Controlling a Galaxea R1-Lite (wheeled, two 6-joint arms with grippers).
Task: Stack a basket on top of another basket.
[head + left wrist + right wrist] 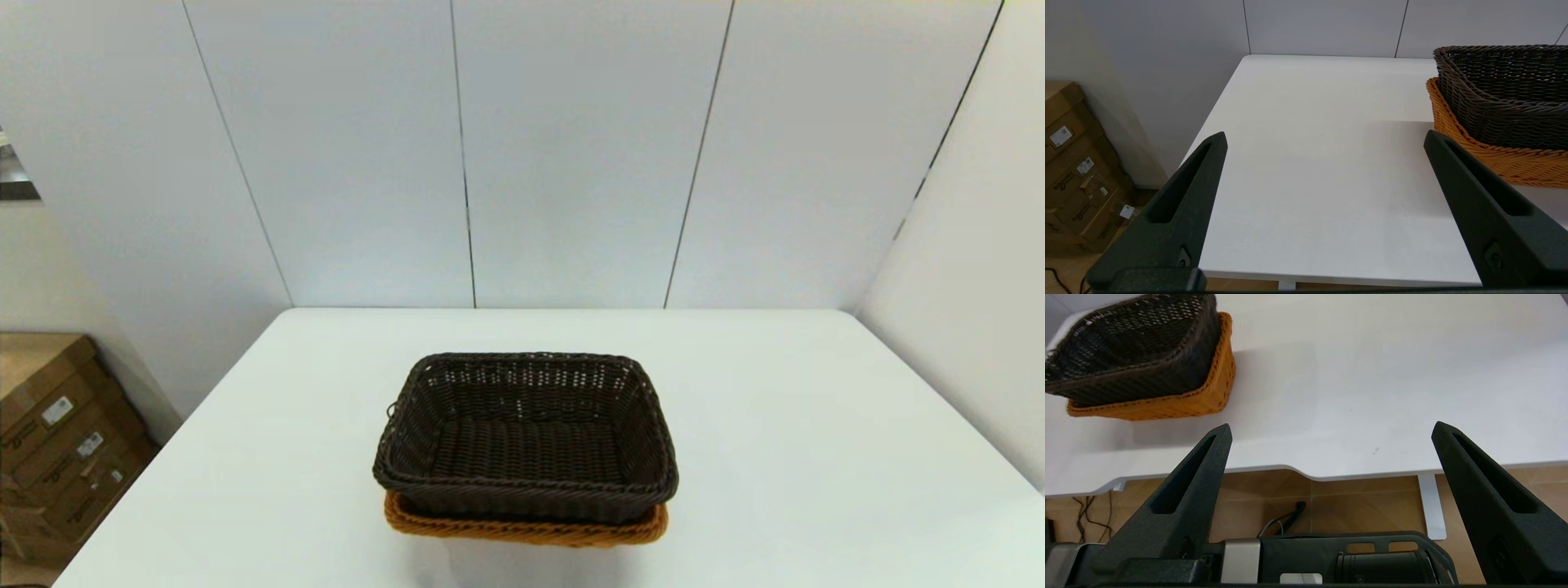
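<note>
Looks like a lab or robot test cell, not a home: bare white table (816, 457) boxed in by plain white partition panels (571, 155) with dark seams. Stacked cardboard shipping boxes (1073, 171) with labels sit on the floor beyond the left gripper (1325, 136). Below the right gripper (1331, 430): tan tiled floor (1363, 502), loose cables (1086, 510), metal table leg (1431, 508).

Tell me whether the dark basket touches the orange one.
Touching: the left wrist view shows the dark basket nested inside the orange basket, rim against wall.
</note>
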